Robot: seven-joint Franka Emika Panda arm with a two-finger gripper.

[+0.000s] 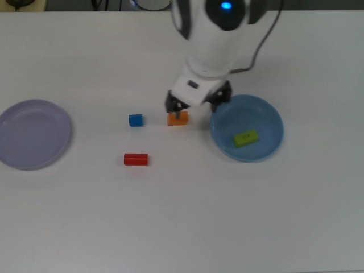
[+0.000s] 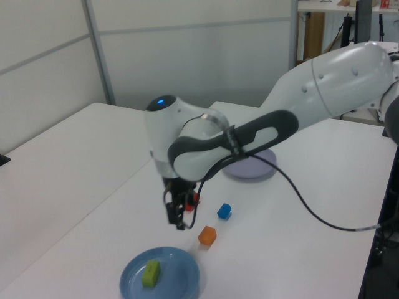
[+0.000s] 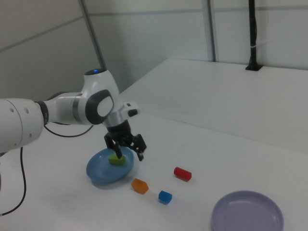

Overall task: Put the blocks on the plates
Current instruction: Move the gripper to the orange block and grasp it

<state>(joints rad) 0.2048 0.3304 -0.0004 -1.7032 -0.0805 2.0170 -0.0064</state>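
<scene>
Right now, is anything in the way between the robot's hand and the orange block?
No, nothing visible. The hand hangs open just above the orange block, with only air between them. The blue cube and blue plate sit off to either side.

Evenly and brightly lit from overhead; only soft, faint shadows on the white table (image 1: 182, 227). Slightly soft focus throughout, without glare.
</scene>
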